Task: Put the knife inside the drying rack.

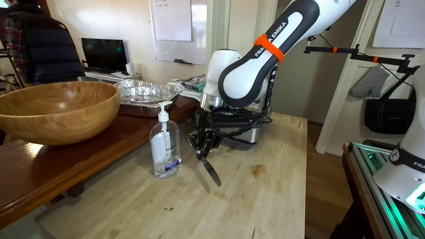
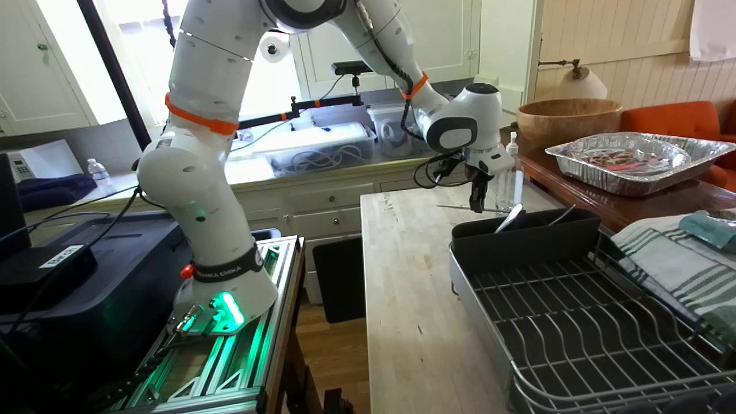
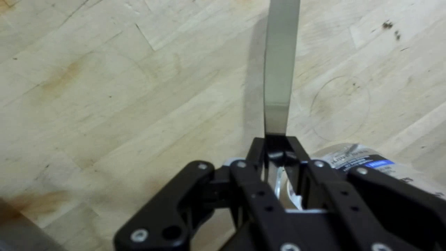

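One gripper (image 3: 277, 150) is clamping one knife (image 3: 281, 69) above the table (image 1: 265, 199). One bottle (image 1: 162, 146) is standing near; one rack (image 2: 575, 322) is sitting apart.

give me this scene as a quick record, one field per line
gripper: shut on the knife
knife: appears raised off the wooden tabletop, not yet in the drying rack
drying rack: dark cutlery caddy at its end nearest the gripper, utensils sticking out
pump bottle: clear, upright on the wooden tabletop, close to the gripper
darker table: wooden bowl and foil trays on it
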Controlling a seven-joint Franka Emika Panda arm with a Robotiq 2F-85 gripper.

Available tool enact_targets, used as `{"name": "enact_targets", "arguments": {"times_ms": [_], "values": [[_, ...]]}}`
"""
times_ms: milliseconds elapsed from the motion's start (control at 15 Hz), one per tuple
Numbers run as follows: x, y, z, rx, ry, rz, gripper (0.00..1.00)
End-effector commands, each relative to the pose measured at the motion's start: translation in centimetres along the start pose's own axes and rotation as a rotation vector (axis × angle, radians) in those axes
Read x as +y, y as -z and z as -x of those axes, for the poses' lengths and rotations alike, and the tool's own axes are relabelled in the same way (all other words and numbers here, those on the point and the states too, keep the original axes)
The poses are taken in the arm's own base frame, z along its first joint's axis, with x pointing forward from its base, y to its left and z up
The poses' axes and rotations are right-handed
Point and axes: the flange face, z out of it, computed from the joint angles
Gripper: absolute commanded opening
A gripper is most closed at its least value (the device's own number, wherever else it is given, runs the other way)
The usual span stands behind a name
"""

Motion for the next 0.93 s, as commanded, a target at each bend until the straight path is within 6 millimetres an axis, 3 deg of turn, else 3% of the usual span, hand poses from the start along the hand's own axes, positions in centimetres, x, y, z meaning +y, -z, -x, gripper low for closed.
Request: {"name": "enact_targets", "arguments": {"times_ms": [0, 533, 867], "values": [[0.2, 3.4, 1.1, 0.038, 0.05, 0.003, 0.05], [1.0, 10.5, 0.6, 0.165, 0.074, -0.024, 0.05], [2.0, 13.8, 0.2, 0.252, 0.077, -0.02, 0.05]]}}
